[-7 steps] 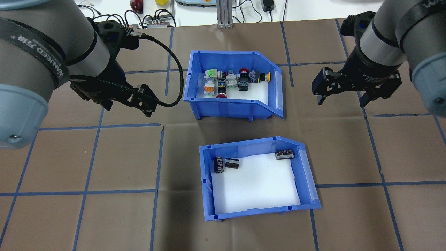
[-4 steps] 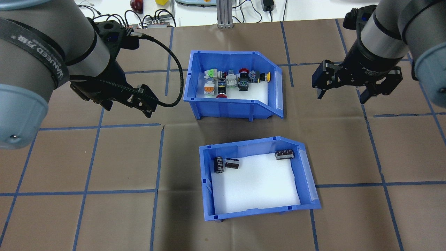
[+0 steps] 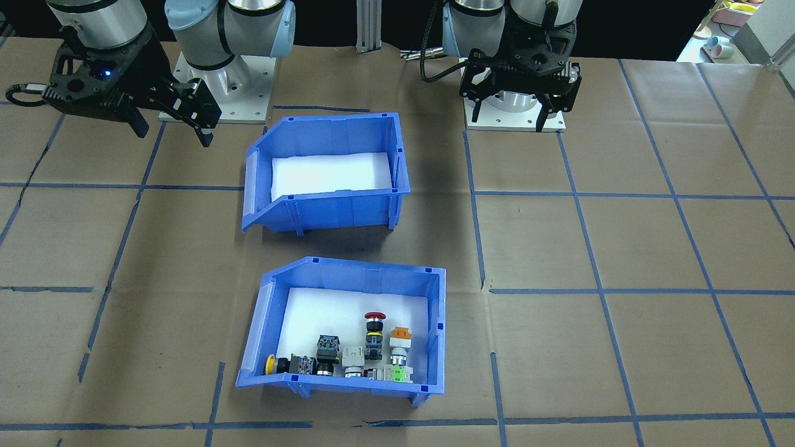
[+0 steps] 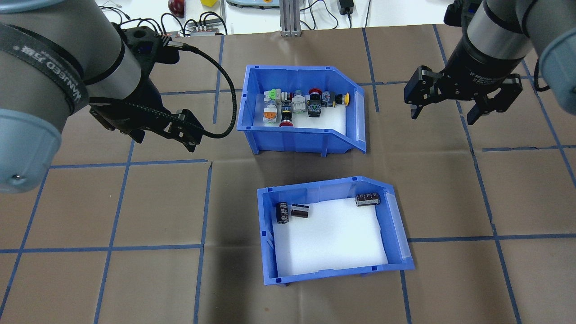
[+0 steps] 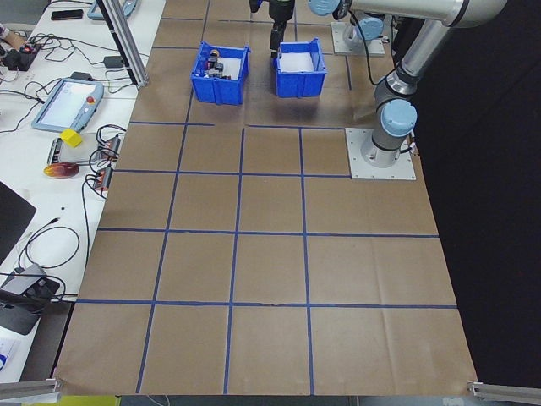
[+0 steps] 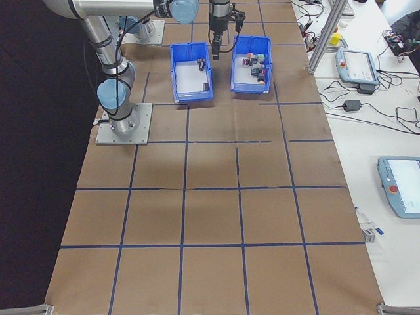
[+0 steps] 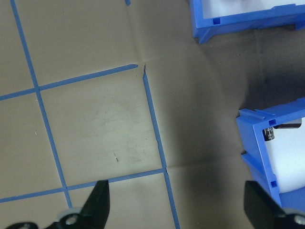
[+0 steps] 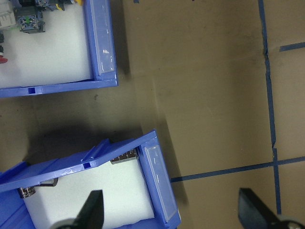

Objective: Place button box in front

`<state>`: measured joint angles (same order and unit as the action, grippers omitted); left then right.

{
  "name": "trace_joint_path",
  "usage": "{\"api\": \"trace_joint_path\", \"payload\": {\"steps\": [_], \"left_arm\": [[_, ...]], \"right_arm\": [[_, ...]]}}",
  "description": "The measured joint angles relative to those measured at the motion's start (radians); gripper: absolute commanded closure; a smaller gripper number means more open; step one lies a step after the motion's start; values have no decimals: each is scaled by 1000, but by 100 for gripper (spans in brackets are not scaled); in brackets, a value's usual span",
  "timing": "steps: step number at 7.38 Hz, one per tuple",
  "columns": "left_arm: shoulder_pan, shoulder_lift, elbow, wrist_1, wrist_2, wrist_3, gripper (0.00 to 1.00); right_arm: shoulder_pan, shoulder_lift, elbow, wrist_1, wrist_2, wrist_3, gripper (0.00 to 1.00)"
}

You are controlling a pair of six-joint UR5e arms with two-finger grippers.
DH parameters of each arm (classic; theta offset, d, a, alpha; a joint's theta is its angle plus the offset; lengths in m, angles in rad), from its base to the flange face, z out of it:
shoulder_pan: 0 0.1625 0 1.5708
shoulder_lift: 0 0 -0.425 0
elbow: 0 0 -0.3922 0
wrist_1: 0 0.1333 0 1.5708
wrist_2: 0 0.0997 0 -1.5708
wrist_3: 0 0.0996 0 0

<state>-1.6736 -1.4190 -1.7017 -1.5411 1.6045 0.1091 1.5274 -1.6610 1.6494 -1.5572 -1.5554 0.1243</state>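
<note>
the button box [image 4: 300, 108] is seen on the table's far side, beyond the capacitor bin [image 4: 333, 229]. the right gripper [image 4: 450, 110] is held wide and empty beside it; the left gripper [image 4: 155, 130] is likewise spread, empty.

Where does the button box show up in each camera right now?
Front-facing: button box, lower centre.
Overhead: upper centre.
Exterior left: top, left of the pair.
Exterior right: top, right of the pair.
Left wrist: corner at top right.
Right wrist: top left.
Shared landmark: the other blue bin.
</note>
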Motion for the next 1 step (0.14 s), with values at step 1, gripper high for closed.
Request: {"api": "trace_joint_path", "payload": {"steps": [1], "left_arm": [[0,0,0,0,0,0,1]], "right_arm": [[0,0,0,0,0,0,0]]}}
